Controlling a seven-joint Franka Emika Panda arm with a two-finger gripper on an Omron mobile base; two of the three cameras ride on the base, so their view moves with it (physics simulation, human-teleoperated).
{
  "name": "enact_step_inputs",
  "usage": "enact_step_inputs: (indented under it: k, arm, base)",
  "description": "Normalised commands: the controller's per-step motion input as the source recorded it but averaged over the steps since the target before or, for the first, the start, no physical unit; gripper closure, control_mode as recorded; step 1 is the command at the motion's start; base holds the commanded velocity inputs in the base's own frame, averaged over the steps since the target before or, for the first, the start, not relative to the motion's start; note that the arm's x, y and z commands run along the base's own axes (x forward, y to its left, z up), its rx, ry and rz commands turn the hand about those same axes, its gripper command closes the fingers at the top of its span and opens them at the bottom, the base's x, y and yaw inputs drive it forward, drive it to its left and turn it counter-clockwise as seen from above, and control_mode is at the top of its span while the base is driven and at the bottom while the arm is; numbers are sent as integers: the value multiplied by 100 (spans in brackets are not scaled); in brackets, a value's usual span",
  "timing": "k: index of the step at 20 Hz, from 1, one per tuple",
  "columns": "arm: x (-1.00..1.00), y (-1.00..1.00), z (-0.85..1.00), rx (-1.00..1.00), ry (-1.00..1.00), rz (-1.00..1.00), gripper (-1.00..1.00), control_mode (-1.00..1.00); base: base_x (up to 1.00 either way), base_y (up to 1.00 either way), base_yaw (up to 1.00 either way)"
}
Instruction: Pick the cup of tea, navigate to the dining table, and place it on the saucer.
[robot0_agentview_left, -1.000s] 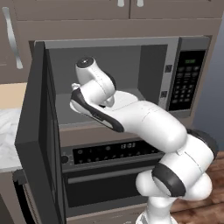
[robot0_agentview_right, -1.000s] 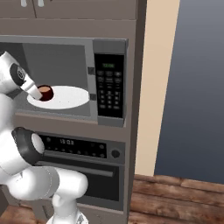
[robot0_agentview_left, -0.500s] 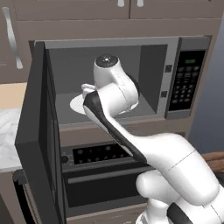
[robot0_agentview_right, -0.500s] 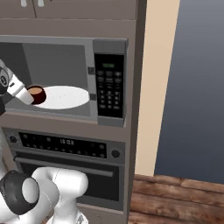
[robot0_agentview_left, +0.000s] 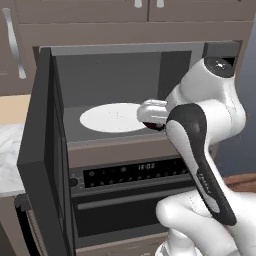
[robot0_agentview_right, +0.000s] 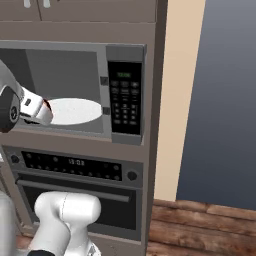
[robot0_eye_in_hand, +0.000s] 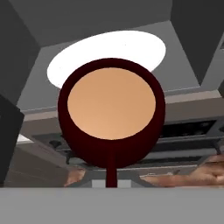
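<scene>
The claw (robot0_agentview_left: 156, 116) grips the small dark maroon rounded cup of tea (robot0_eye_in_hand: 111, 116) just outside the open grey microwave (robot0_agentview_left: 125, 75) — picking looks done. Next — drive to the dining table, cup kept level.

I see the cup of tea (robot0_eye_in_hand: 111, 118), dark maroon and full of tan liquid, upright with its handle toward me, in front of the microwave's open mouth
</scene>
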Motion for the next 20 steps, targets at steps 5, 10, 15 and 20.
enact_step_inputs:
  k: [5, 10, 15, 20]
  arm:
    - [-100, -42, 7, -5, -5, 47, 100, -100]
    - [-83, -1, 2, -3, 0, 25, 100, -100]
    - [-17, 0, 0, -1, 0, 1, 100, -100]
    - [0, 0, 0, 0, 0, 0, 100, -100]
  base:
    - [0, 0, 0]
    - [0, 0, 0]
    - [0, 0, 0]
    - [0, 0, 0]
